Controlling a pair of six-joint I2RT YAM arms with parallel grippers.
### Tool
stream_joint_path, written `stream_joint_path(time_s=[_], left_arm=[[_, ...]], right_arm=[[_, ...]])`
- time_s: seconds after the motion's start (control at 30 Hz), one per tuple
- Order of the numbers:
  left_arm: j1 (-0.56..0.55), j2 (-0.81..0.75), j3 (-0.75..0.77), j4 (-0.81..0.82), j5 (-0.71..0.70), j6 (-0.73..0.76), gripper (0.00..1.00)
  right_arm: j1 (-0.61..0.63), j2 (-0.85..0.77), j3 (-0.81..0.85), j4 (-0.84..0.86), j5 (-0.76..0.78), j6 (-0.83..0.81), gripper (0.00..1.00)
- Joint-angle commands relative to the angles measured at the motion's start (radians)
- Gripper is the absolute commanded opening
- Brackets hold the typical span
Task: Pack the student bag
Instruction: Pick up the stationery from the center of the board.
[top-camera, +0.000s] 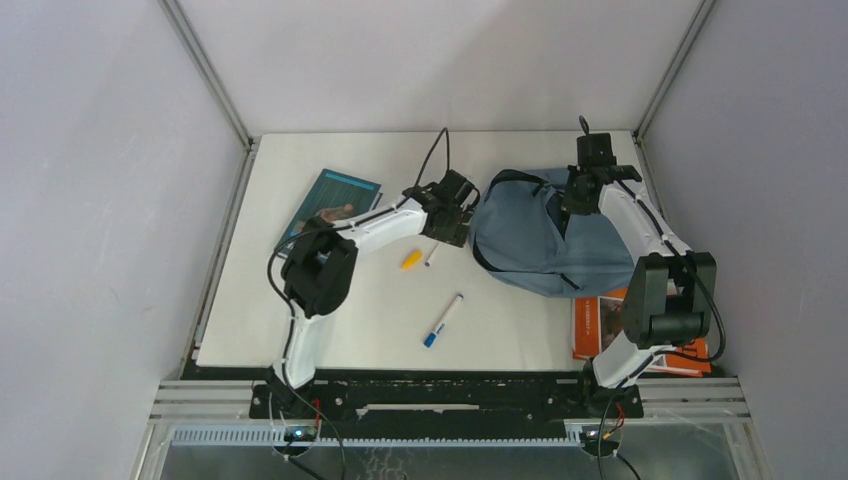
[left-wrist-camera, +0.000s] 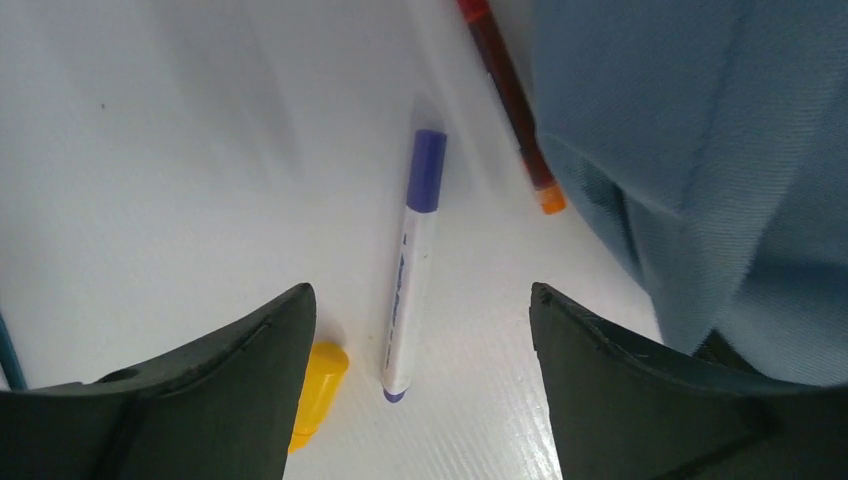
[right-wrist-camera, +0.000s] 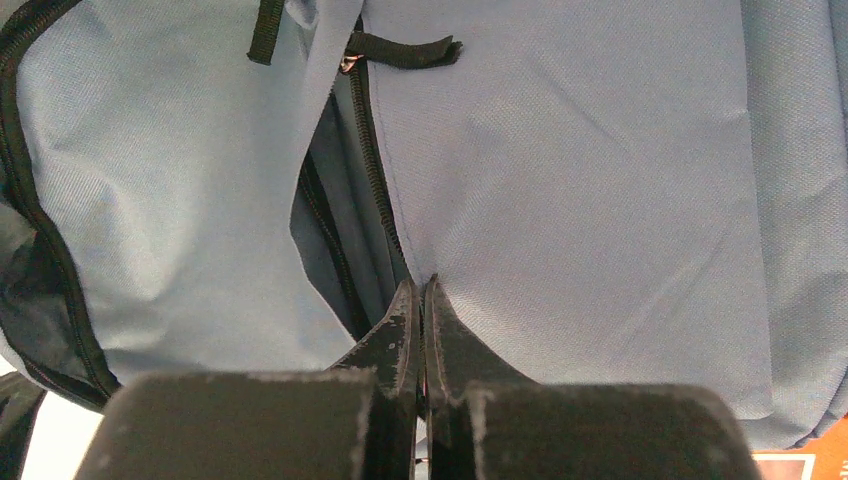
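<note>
From above, we see the student bag (top-camera: 530, 240), a soft grey-blue fabric backpack, lying on the white table (top-camera: 350, 340) at centre right. The right gripper (top-camera: 578, 200) is on its upper part, and the left gripper (top-camera: 455, 228) is just beside its left edge. A small yellow plastic cylinder (top-camera: 411, 259) and a white marker with a blue cap (top-camera: 442, 320) lie lower in the frame. In the left wrist view, the black fingers (left-wrist-camera: 250, 380) stand wide apart and hold nothing. A white marker with a purple cap (left-wrist-camera: 412, 260) lies on the table between them, with a red pen (left-wrist-camera: 510, 100) by the bag at upper right. In the right wrist view, the fingertips (right-wrist-camera: 400, 320) are pressed together against the bag's open black zipper (right-wrist-camera: 375, 160); we cannot tell whether fabric is pinched.
</note>
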Motion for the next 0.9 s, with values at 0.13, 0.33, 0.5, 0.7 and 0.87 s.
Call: stream_joint_path(time_s=[0.13, 0.33, 0.5, 0.7, 0.87], left_arm=[[0.009, 0.059, 0.019, -0.029, -0.056, -0.057, 0.77], [0.009, 0.112, 0.03, -0.019, -0.037, -0.061, 0.59], [0.013, 0.1, 0.028, -0.024, -0.063, -0.059, 0.32], [0.047, 0.015, 0.055, -0.033, -0.036, -0.052, 0.18], [0.102, -0.109, 0.102, -0.024, 0.086, -0.079, 0.01]], right_arm=[[0.0, -0.051, 0.003, 0.054, -0.023, 0.026, 0.0], [0.0, -0.046, 0.004, 0.056, -0.021, 0.029, 0.0], [-0.003, -0.055, 0.006, 0.055, -0.02, 0.029, 0.0], [-0.002, -0.063, 0.006, 0.052, -0.024, 0.031, 0.0], [0.003, -0.075, 0.005, 0.054, -0.034, 0.034, 0.0]])
